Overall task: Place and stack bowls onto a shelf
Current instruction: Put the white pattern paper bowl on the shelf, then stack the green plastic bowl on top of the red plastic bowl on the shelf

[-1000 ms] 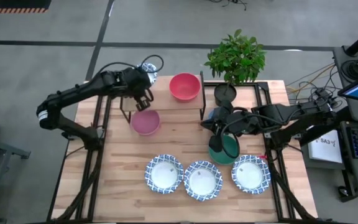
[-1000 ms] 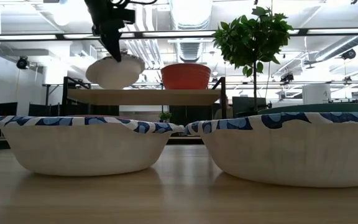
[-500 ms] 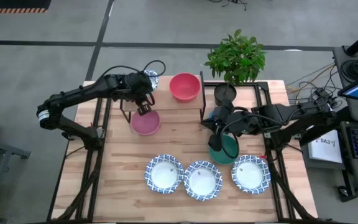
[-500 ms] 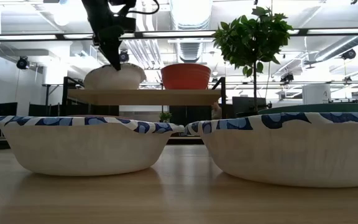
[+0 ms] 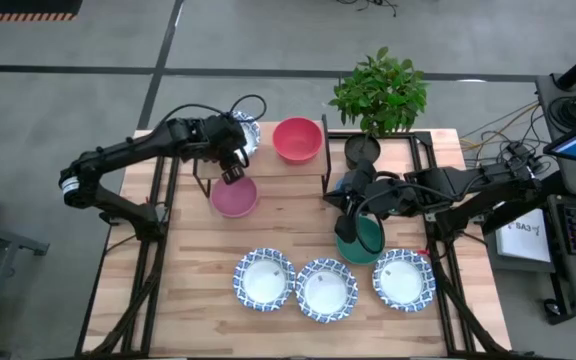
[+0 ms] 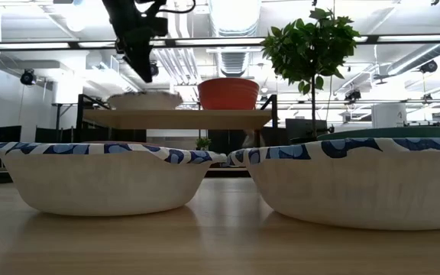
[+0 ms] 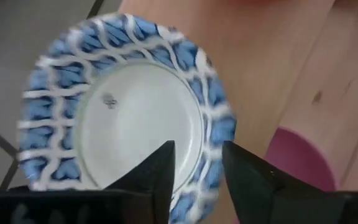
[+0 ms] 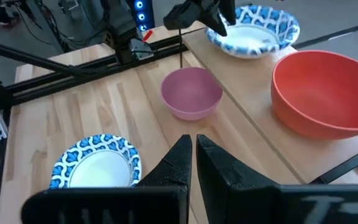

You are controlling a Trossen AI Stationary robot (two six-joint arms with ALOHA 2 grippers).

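Nearest on the surface sit three patterned bowls, all empty; stiff, probably slippery and breakable, each is best pinched at its rim. Farther in, the right end effector, fingers pressed together, hovers by the green bowl. The pink bowl lies below the shelf. Up there rest the red bowl and a fourth patterned bowl, with the left end effector spread just above it.

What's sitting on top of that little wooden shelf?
On the shelf sit a blue-rimmed white bowl and a red bowl. The left tool hovers open above the white one.
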